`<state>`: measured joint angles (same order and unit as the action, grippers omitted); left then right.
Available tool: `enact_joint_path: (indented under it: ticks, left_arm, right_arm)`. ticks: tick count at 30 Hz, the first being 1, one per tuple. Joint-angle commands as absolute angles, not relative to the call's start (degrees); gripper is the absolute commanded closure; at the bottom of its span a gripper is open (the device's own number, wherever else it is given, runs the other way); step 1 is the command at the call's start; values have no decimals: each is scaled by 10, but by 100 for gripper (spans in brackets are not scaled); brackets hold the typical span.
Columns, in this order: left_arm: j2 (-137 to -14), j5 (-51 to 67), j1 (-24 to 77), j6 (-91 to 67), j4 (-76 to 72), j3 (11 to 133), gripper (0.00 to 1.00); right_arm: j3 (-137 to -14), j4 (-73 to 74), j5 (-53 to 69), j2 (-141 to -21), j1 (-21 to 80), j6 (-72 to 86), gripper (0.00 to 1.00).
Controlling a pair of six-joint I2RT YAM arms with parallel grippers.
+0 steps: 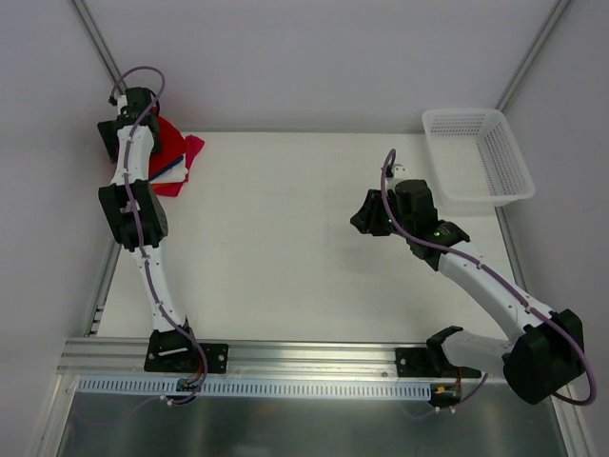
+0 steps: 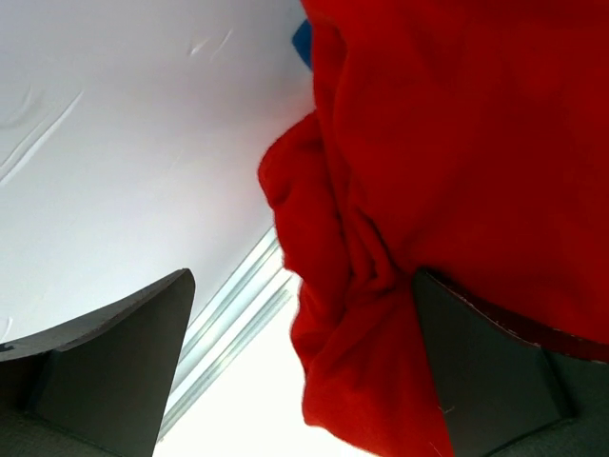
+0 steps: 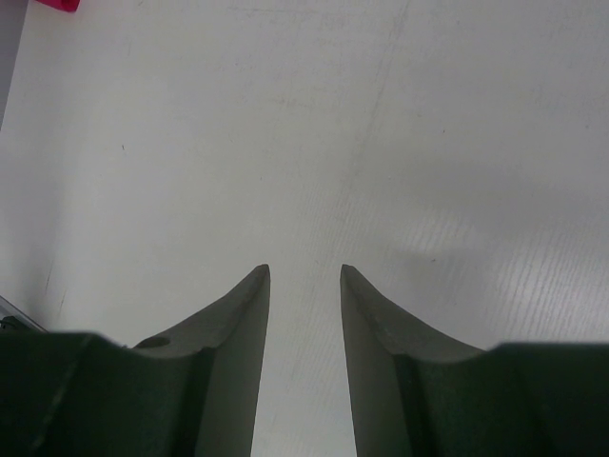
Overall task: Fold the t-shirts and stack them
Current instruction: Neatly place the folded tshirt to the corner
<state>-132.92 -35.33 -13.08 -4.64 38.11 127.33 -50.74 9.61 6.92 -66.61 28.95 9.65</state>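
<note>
Shirts stacked at table's (image 1: 285, 248) 10 o'clock corner, top view: red t-shirt (image 1: 171, 135) uppermost and rumpled, w/ a magenta t-shirt (image 1: 196, 145) poking out at its 3 o'clock side and thin white (image 1: 167, 171) and navy (image 1: 178, 163) edges showing at its 5 o'clock side. Left arm reaches over the pile, hiding much of it. Left gripper (image 2: 303, 276) stands wide apart in the wrist view; bunched red cloth hangs between the fingers and lies against the one at 4 o'clock, not pinched. A scrap of blue shows at 12 o'clock in that view.

Right gripper (image 3: 304, 276) hovers over bare table toward 3 o'clock of centre, well apart from the pile, jaws at a narrow gap w/ nothing between them. Magenta corner just visible at 11 o'clock in its wrist view. White mesh basket (image 1: 461, 117) sits at table's 2 o'clock corner.
</note>
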Motion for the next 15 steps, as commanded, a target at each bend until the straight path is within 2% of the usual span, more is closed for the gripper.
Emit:
enact_joint_path:
  ticks: [1,9,15]
  left_arm:
    - [-1267,-366,-97,-45,385,1269,1]
    - [-1216,-401,-40,-31,384,1275,1]
    - [-1239,-395,-33,-20,386,1311,1]
  right_arm:
    - [-508,74,79,-664,287,102,61]
    - [-507,68,84,-668,287,103,61]
    - [-504,68,84,-663,287,100,61]
